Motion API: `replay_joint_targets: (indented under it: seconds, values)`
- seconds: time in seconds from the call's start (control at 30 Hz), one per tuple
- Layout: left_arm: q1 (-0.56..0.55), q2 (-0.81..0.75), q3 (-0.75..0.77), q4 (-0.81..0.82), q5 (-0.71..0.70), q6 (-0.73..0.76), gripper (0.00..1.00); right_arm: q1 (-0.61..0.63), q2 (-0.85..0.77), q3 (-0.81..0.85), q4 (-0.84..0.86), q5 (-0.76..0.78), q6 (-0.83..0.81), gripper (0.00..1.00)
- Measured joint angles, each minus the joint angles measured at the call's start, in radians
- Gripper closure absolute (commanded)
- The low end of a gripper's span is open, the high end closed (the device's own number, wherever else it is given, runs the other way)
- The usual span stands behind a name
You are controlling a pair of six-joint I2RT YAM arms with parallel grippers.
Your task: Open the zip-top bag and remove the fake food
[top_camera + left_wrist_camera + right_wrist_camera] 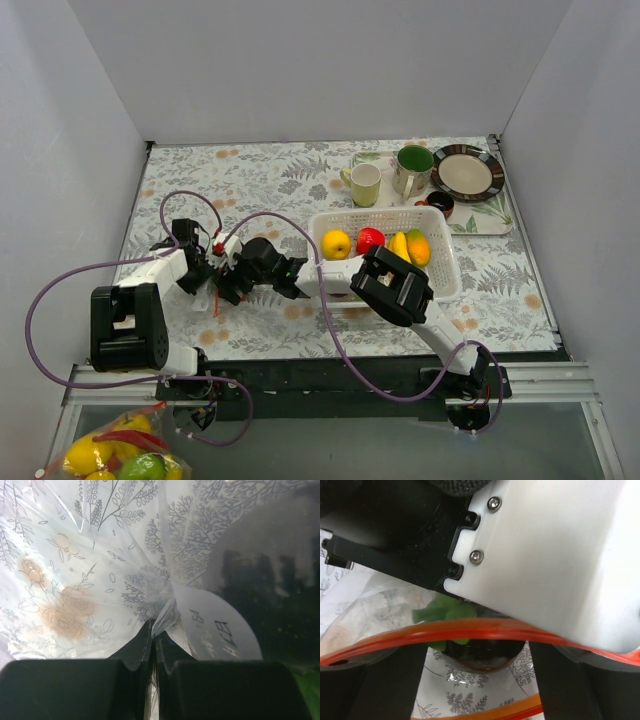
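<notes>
The zip-top bag [217, 250] lies between my two grippers at the table's left. My left gripper [205, 268] is shut on a fold of its clear plastic [165, 612]; it shows pinched between the jaws in the left wrist view [153, 630]. A white written label [220, 632] sits on the bag. My right gripper [234, 280] is open at the bag's mouth, and the red zip strip [470, 629] crosses above its fingers [395, 680]. A dark round fake food piece with green leaves [485, 652] lies inside the bag between those fingers. Its dark shape also shows through the plastic [270, 580].
A white perforated basket [440, 268] at the centre right holds a lemon [337, 243], a red piece [370, 239] and yellow-orange fruit [410, 246]. Behind it a tray [500, 222] carries two cups [365, 184], a plate [467, 172] and a small bowl. Another bag of fruit [120, 455] lies off the table's near left.
</notes>
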Motion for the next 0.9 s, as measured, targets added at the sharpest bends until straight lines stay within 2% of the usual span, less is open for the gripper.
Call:
replay_joint_targets:
  seconds: [0.03, 0.13, 0.23, 0.37, 0.5, 0.67, 0.7, 0.77, 0.83, 0.87, 0.9]
  values:
    - [0.000, 0.000, 0.000, 0.000, 0.000, 0.000, 1.00, -0.001, 0.000, 0.000, 0.000, -0.002, 0.004, 0.28]
    - [0.000, 0.000, -0.001, 0.001, 0.000, 0.000, 1.00, -0.003, 0.000, -0.003, 0.012, -0.006, 0.017, 0.42]
    - [0.000, 0.002, 0.000, 0.001, 0.000, -0.001, 1.00, -0.005, -0.016, -0.045, 0.036, -0.008, 0.029, 0.46]
    - [-0.002, 0.024, 0.018, -0.009, -0.011, -0.024, 1.00, -0.005, -0.122, -0.152, -0.001, 0.017, 0.020, 0.45]
    - [-0.003, 0.078, 0.084, -0.054, -0.005, -0.080, 1.00, -0.005, -0.324, -0.306, -0.047, 0.069, -0.013, 0.44]
    - [-0.002, 0.152, 0.197, -0.122, 0.142, -0.188, 1.00, -0.011, -0.615, -0.439, -0.123, 0.185, -0.041, 0.44]
    - [-0.004, 0.163, 0.226, -0.145, 0.187, -0.211, 0.97, -0.014, -0.665, -0.459, -0.137, 0.212, -0.044, 0.43]
    - [-0.005, 0.168, 0.289, -0.188, 0.274, -0.255, 0.83, -0.024, -0.761, -0.490, -0.186, 0.275, -0.045, 0.41]
    - [-0.005, 0.160, 0.367, -0.226, 0.356, -0.296, 0.32, -0.041, -0.855, -0.525, -0.237, 0.337, -0.040, 0.40]
    - [-0.006, 0.151, 0.405, -0.241, 0.396, -0.310, 0.02, -0.051, -0.901, -0.543, -0.266, 0.370, -0.033, 0.39]
    - [-0.006, 0.139, 0.436, -0.252, 0.426, -0.317, 0.02, -0.064, -0.945, -0.565, -0.294, 0.399, -0.021, 0.39]
